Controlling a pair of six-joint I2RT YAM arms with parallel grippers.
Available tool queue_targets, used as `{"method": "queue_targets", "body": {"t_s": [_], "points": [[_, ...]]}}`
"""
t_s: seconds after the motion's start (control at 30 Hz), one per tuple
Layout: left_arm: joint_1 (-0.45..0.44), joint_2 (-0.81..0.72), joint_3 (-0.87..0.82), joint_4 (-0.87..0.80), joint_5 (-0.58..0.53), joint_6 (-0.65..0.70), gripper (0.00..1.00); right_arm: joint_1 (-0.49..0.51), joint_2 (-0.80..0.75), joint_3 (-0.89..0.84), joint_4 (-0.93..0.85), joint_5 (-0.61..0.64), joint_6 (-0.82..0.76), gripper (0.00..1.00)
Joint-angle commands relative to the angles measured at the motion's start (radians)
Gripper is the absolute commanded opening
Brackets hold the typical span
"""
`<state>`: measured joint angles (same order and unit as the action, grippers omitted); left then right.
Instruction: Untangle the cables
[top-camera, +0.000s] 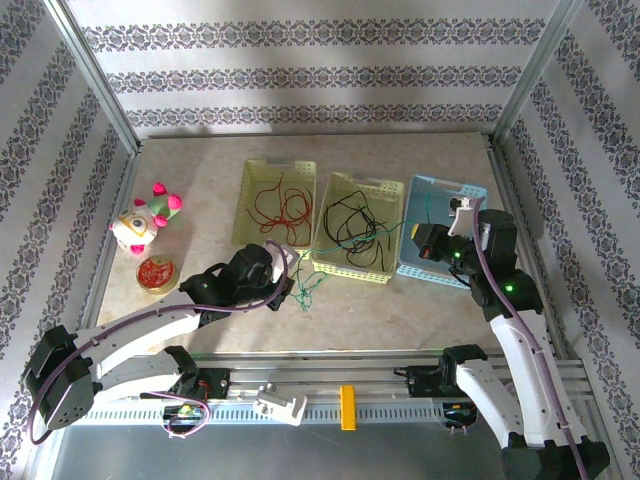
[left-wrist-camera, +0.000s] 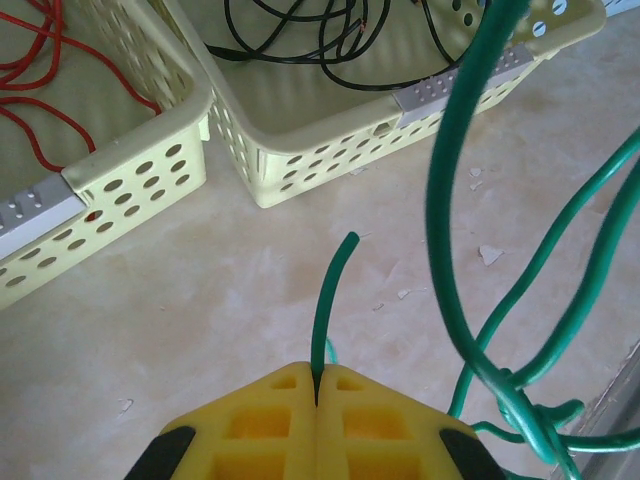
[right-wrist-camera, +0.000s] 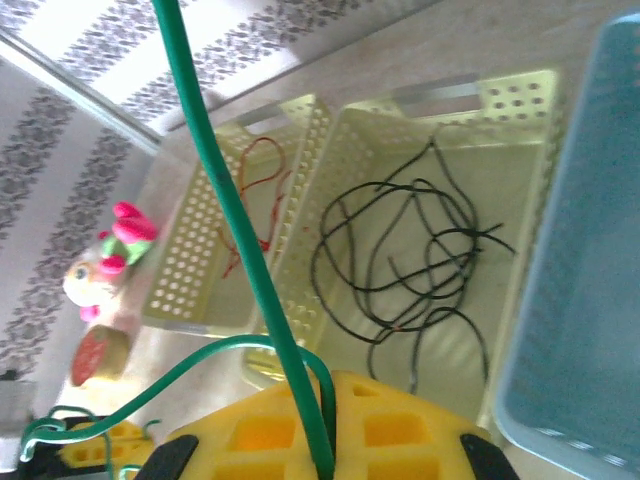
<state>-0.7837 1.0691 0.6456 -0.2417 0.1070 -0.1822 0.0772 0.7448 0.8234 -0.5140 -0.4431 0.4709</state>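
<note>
My left gripper (left-wrist-camera: 318, 392) is shut on a green cable (left-wrist-camera: 330, 290), whose short end sticks out past the yellow pads. More green loops (left-wrist-camera: 440, 200) hang to its right and gather in a knot (left-wrist-camera: 525, 412). From above, the left gripper (top-camera: 287, 284) sits beside the small green tangle (top-camera: 306, 291) on the table. A green strand (top-camera: 370, 237) runs from there up to my right gripper (top-camera: 425, 238), raised at the blue basket (top-camera: 447, 190). The right gripper (right-wrist-camera: 325, 455) is shut on the green cable (right-wrist-camera: 230, 220). Red cables (top-camera: 280, 205) lie in the left yellow basket, black cables (top-camera: 355, 225) in the middle one.
The three baskets stand side by side mid-table: left yellow (top-camera: 262, 170), middle yellow (top-camera: 385, 187), then the blue one. A plush toy (top-camera: 145, 220) and a round red tin (top-camera: 155, 272) sit at the left. Patterned walls and metal posts enclose the table.
</note>
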Motion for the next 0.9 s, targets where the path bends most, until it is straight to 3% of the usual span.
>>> {"method": "queue_targets", "body": {"t_s": [0.0, 0.5, 0.73, 0.87], "points": [[-0.001, 0.005, 0.013, -0.002, -0.016, 0.024, 0.0, -0.011, 0.002, 0.033, -0.066, 0.086, -0.056, 0.0], [-0.002, 0.076, 0.023, -0.06, -0.141, 0.022, 0.0, -0.018, -0.022, 0.129, -0.192, 0.092, -0.156, 0.0], [-0.002, 0.099, 0.027, -0.05, -0.121, 0.022, 0.0, -0.018, -0.021, 0.148, -0.235, 0.143, -0.193, 0.0], [-0.002, 0.101, 0.028, -0.057, -0.126, 0.023, 0.0, -0.017, -0.006, 0.157, -0.235, 0.097, -0.192, 0.0]]}}
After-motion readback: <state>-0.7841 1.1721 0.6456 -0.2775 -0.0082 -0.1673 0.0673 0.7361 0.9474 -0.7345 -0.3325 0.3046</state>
